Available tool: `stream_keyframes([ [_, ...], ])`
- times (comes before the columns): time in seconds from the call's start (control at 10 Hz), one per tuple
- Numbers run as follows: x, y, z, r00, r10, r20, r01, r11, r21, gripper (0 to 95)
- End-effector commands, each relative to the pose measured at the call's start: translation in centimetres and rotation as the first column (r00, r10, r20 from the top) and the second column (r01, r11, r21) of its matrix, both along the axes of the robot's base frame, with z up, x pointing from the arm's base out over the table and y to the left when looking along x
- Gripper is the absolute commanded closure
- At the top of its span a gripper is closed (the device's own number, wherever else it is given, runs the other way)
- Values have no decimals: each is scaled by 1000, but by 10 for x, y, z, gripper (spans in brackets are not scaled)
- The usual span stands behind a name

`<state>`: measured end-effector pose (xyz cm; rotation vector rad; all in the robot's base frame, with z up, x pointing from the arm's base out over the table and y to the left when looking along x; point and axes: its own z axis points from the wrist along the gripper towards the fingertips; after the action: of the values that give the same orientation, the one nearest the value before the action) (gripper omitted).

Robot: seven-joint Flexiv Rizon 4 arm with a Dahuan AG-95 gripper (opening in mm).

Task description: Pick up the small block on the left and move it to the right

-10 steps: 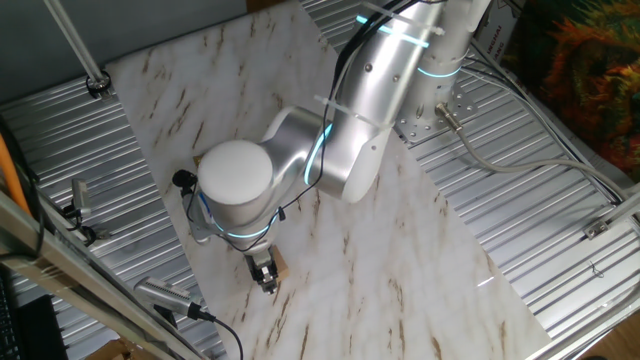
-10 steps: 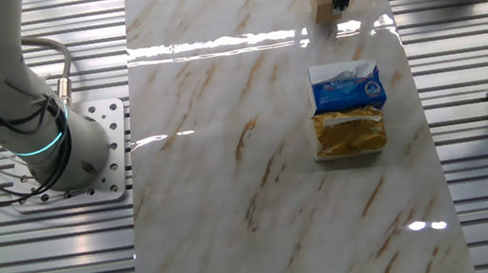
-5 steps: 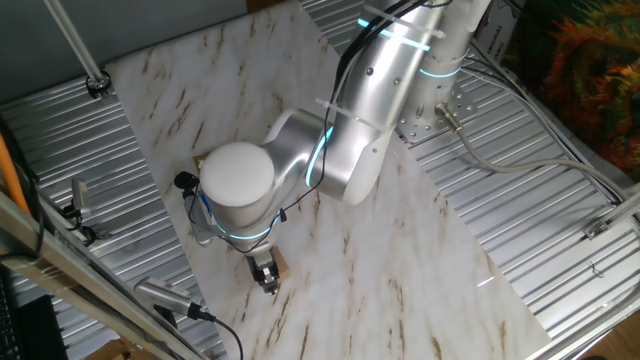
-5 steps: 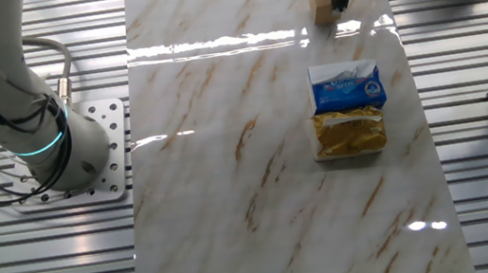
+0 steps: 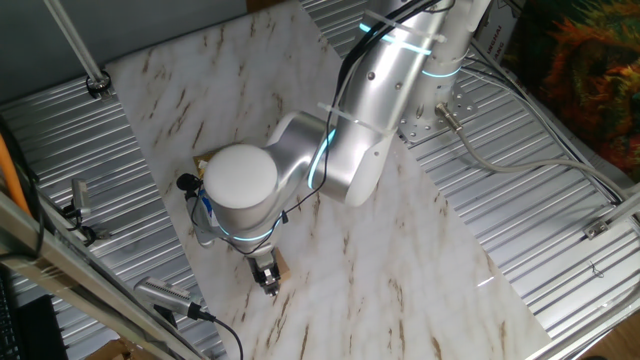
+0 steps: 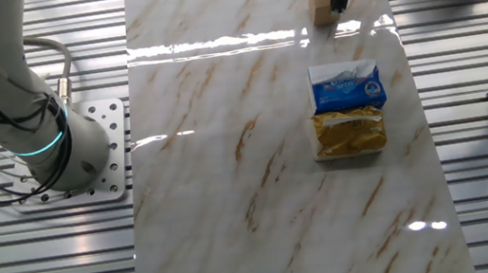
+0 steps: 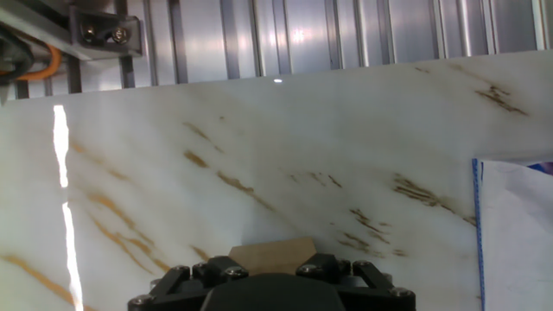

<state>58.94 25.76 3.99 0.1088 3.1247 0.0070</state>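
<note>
Fingers of the hand [image 6: 337, 4] sit open just above the small block [image 6: 321, 4] at the counter's [image 6: 228, 158] edge, apparently to grip it so it can be lifted rightward.

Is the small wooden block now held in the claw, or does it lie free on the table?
Free: the claw is open above the small block. Whether the block's underside touches the table, cannot tell by sight.
</note>
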Motion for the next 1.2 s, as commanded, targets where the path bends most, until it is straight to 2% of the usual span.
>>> stream_keyframes([
  [0.1,0,0,0,1000,0,3,0,1000,0,950],
  [0.9,0,0,0,1000,-3,4,3,1000,7,950],
  [1.0,0,0,0,1000,-2,5,2,1000,8,760],
  [1.2,0,0,0,1000,3,5,-3,1000,9,760],
])
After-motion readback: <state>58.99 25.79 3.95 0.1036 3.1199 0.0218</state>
